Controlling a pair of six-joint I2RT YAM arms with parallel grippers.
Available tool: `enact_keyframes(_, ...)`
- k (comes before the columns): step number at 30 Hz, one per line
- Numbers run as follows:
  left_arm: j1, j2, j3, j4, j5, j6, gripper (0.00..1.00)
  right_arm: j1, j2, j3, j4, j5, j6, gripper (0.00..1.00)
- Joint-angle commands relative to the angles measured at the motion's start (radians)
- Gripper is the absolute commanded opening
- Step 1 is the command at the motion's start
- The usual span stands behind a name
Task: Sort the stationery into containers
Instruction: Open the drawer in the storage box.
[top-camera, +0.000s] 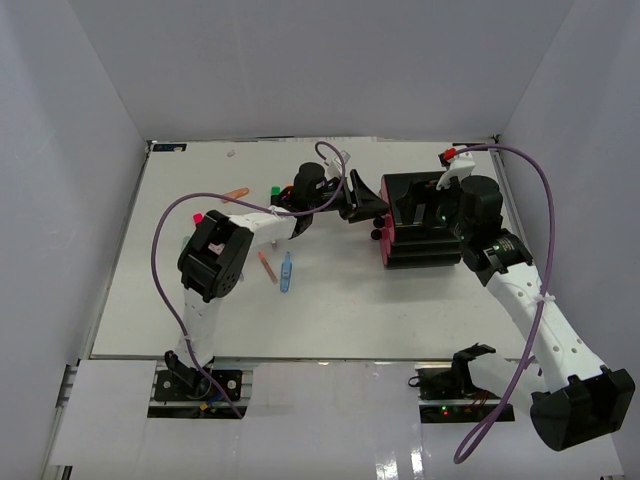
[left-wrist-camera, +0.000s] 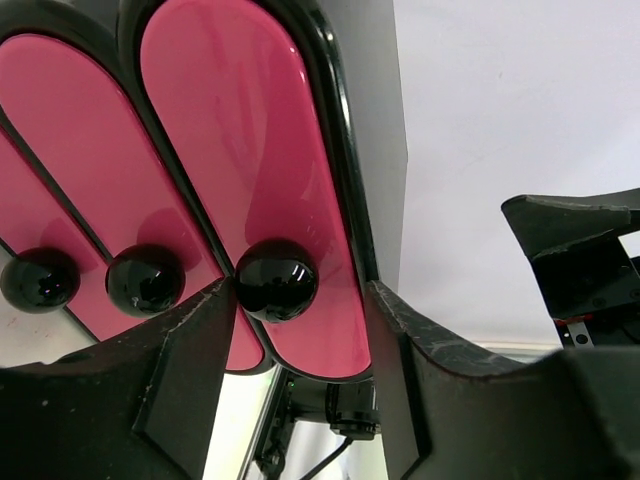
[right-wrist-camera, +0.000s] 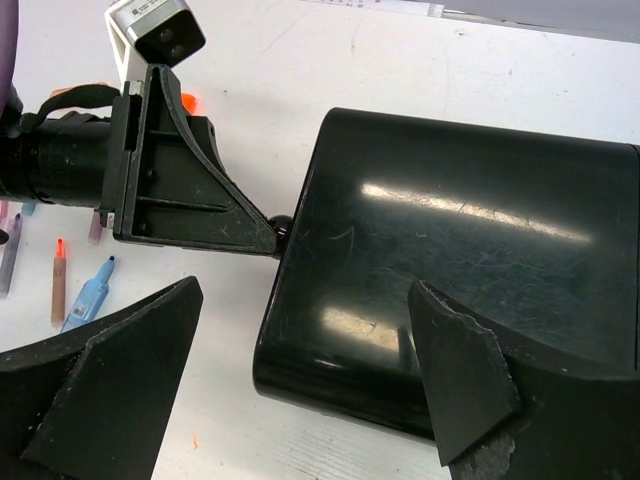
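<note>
magenta plastic, glossy and hard, fronts the drawers (left-wrist-camera: 250, 150) of the black cabinet (right-wrist-camera: 450, 250), which stands at the far right of the table (top-camera: 400, 310), its drawers facing left. each drawer carries a round black knob (left-wrist-camera: 277, 280), and that is the only place to take hold; it looks small, smooth and likely slippery, so a square pinch across its middle seems wise. the left gripper (left-wrist-camera: 300, 292) sits open at the uppermost knob, one of its fingers (left-wrist-camera: 190, 340) touching or nearly touching the ball and the other just clear of it. the right gripper (right-wrist-camera: 305, 290) hangs spread wide above the cabinet's shiny top, holding nothing. the cabinet looks like light, rigid plastic, so it may slide when a drawer is pulled unless it is braced from above. the stationery lies loose on the table left of the cabinet: a light-blue piece (top-camera: 286, 272) beside a salmon pen (top-camera: 267, 266), an orange one (top-camera: 236, 194) farther back, others partly hidden by the left arm. these are probably light, stiff and prone to roll, best pinched mid-barrel.
</note>
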Motion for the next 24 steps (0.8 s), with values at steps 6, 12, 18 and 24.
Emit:
enact_keyframes(6,0.000,-0.005,0.040,0.035,-0.004,0.009,0.54,-0.005,-0.014,-0.002,0.050,-0.013,0.011,0.90)
enact_keyframes(12,0.001,-0.013,0.029,0.038,-0.007,0.010,0.37,-0.005,0.002,-0.013,0.057,-0.014,0.020,0.90)
enact_keyframes(18,0.009,-0.047,0.005,0.005,-0.017,0.049,0.25,-0.005,0.017,-0.027,0.055,0.001,0.043,0.90)
enact_keyframes(24,0.027,-0.097,-0.044,-0.008,-0.009,0.058,0.23,-0.005,0.026,-0.036,0.057,0.009,0.054,0.90)
